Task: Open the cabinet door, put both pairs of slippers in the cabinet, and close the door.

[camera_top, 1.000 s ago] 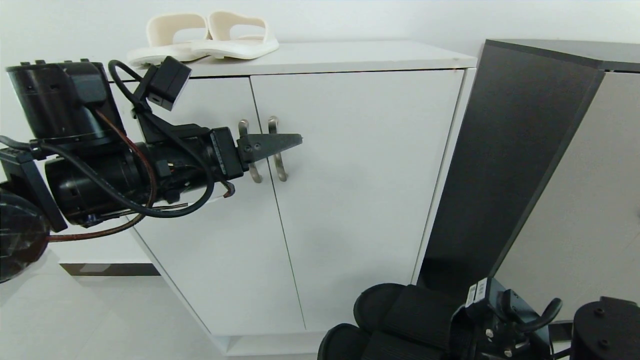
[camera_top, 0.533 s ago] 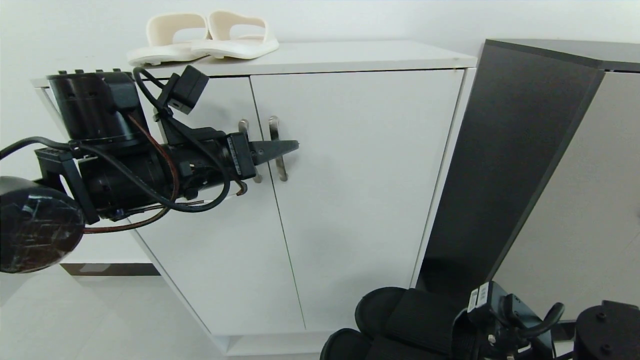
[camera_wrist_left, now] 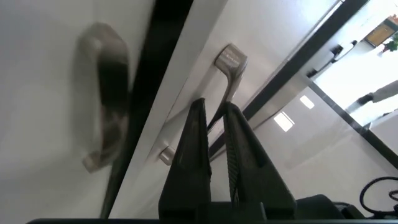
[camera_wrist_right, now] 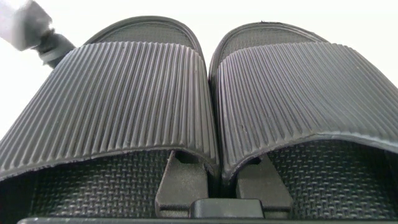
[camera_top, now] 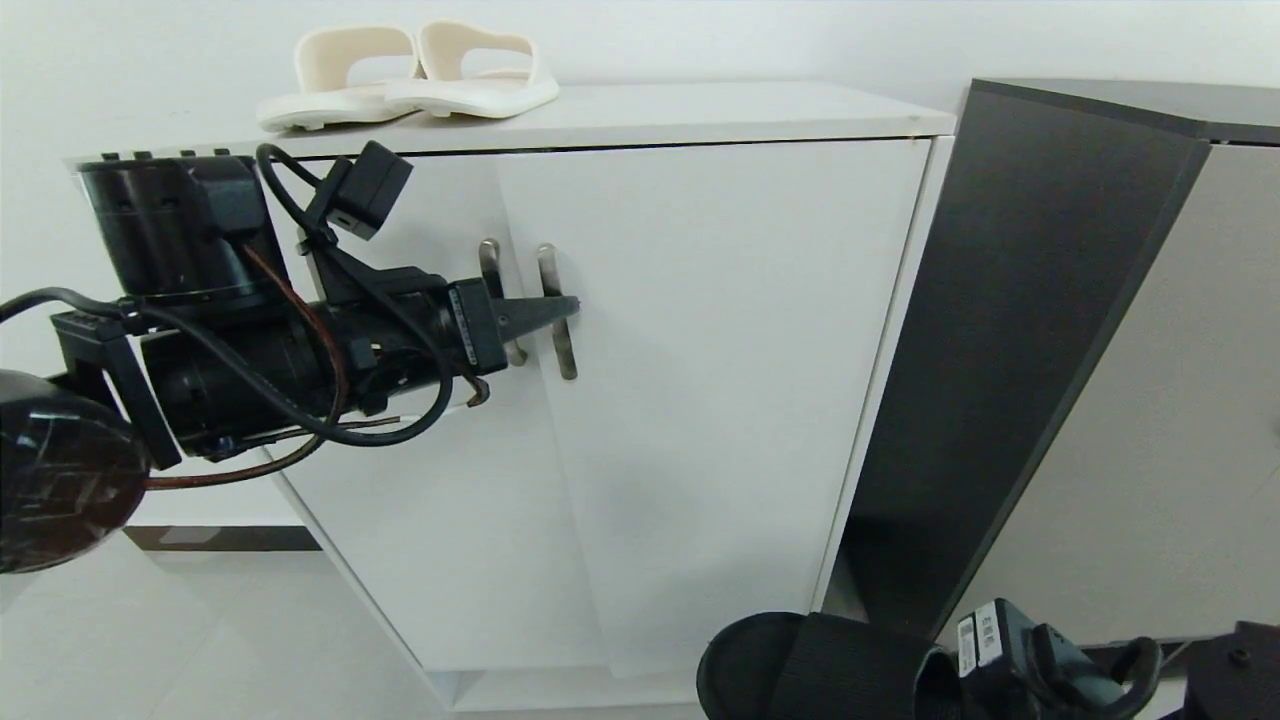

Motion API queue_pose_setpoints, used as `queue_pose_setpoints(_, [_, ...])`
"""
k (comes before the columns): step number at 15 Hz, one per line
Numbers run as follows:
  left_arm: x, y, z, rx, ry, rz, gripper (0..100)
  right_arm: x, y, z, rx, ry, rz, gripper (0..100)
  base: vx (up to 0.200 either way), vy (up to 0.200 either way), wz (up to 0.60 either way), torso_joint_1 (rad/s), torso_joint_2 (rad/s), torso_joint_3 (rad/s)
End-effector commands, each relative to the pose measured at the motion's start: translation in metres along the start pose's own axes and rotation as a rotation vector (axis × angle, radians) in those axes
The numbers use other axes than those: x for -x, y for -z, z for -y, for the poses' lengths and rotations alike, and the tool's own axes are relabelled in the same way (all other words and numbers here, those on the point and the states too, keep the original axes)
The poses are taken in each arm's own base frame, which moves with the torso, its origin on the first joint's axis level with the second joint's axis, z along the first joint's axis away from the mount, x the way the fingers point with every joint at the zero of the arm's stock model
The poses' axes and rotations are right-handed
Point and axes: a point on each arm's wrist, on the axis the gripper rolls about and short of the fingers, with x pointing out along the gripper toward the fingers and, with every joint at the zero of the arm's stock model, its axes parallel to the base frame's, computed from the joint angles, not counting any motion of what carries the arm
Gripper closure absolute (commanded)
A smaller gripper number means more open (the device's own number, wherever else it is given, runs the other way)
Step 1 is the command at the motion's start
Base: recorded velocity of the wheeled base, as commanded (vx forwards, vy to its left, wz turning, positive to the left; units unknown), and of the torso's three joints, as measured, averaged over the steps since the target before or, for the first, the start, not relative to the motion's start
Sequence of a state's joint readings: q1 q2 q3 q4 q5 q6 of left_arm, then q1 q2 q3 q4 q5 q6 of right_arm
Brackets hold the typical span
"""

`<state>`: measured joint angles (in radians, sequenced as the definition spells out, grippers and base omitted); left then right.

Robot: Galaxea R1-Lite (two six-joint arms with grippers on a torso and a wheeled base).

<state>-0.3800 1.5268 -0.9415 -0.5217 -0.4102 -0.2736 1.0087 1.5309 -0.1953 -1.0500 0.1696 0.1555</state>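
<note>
"A white wall (camera_top: 150,60) stood behind the white cabinet (camera_top: 700,110), with a dark panel (camera_top: 1030,300) just beside it. Where were the slippers?"

"The cream slippers (camera_top: 410,75) lay on the cabinet's top. The black slippers (camera_wrist_right: 205,106) hung low in front of the cabinet, in the right claw (camera_wrist_right: 217,177). Its fingers were pressed on the two inner strap edges and held the pair together."

"And the left claw?"

"The left claw (camera_wrist_left: 214,106) was pinched together around the right door's handle (camera_wrist_left: 229,62). The right door (camera_top: 720,380) stood slightly ajar, its edge proud of the left door (camera_top: 430,520)."

"So the opening step was in hand?"

"It seemed so, and barely begun. The next move likely called for a pull along the door's arc, with the hinge probably on the right. The door would need to swing wide enough for the slippers to pass, without the handle slipping out of that narrow grip."
</note>
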Motion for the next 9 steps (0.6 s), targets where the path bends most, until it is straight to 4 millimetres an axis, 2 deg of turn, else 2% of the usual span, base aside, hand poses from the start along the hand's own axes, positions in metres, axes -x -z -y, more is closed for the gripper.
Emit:
queue_pose_setpoints(1, [0.019,0.002,0.016,-0.017,-0.012,0.021,100,0.006,-0.001,-0.001,0.006,-0.015,0.015,100,0.000,0.000,0.00,0.000,0.00,0.000])
queue_pose_setpoints(7, [0.084,0.029,0.045,-0.026,-0.003,0.037,100,0.003,0.002,0.000,0.024,-0.009,-0.004,100,0.000,0.000,0.00,0.000,0.00,0.000])
queue_pose_setpoints(9, [0.103,0.032,0.052,-0.043,0.008,0.071,100,0.002,0.003,0.001,0.029,-0.004,-0.014,100,0.000,0.000,0.00,0.000,0.00,0.000])
